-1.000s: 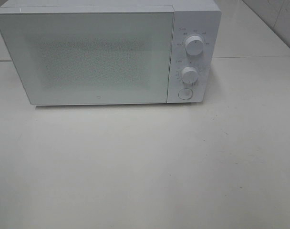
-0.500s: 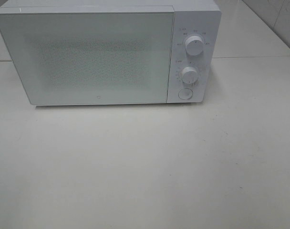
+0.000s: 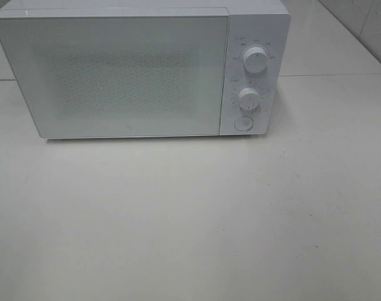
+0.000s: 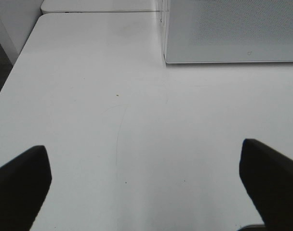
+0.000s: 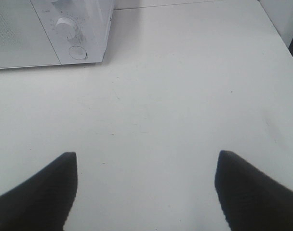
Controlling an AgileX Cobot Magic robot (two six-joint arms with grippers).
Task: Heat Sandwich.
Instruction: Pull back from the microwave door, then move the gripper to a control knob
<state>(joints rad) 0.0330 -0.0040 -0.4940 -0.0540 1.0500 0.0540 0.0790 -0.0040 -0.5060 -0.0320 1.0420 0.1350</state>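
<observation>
Nothing has moved: left fingers (image 4: 19, 190) and right fingers (image 5: 38, 195) gape wide, empty, sandwich unseen.

plain black tapered fingers (image 4: 19, 190), both arms

White table (image 3: 190, 219) — one shut microwave (image 3: 115, 75) on it.

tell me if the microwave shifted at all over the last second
No. In the high view the microwave keeps the same place against the table seam to its right, and its front edge lies on the same line.
</observation>
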